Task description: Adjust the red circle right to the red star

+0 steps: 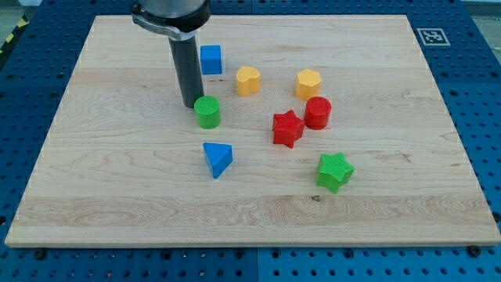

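Note:
The red circle (318,113) stands on the wooden board, just to the upper right of the red star (287,128), nearly touching it. My tip (190,105) is well to the view's left of both, right at the upper left edge of the green circle (208,113). The rod rises straight up from there to the view's top.
A blue cube (210,59) sits just right of the rod. A yellow heart (248,81) and a yellow hexagon (308,84) lie above the red blocks. A blue triangle (218,159) is below the green circle. A green star (335,171) is at lower right.

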